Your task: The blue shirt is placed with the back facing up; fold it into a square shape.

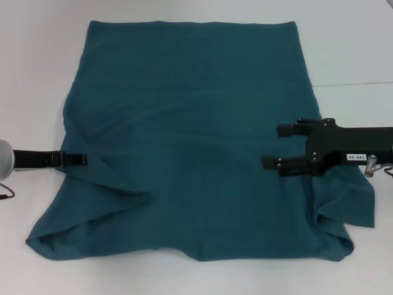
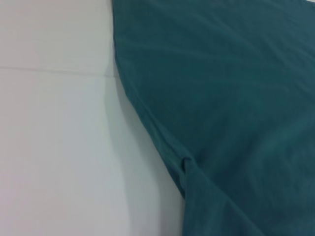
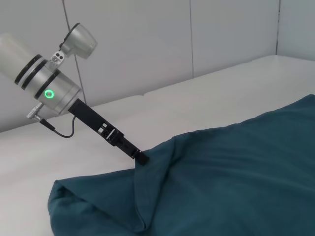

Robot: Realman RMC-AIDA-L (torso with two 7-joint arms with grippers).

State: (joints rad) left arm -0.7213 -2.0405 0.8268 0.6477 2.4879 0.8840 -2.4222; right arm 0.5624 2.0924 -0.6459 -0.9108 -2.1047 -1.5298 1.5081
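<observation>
Our left end effector (image 1: 83, 159) meets the blue shirt (image 1: 190, 141) edge, grip unclear; both wrist views show cloth bunched there. Right end effector (image 1: 277, 146) hovers open above the shirt on the counter (image 1: 350, 43).

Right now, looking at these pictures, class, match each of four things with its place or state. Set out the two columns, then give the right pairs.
Things:
1. blue shirt
2. left gripper
3. right gripper
4. table

Places or states:
A. white, bare beside the cloth
B. at the shirt's left edge, fingers meeting the fabric
C. spread flat, near corners rumpled and folded over
D. over the shirt's right side, fingers apart

Pairs: 1-C, 2-B, 3-D, 4-A
</observation>
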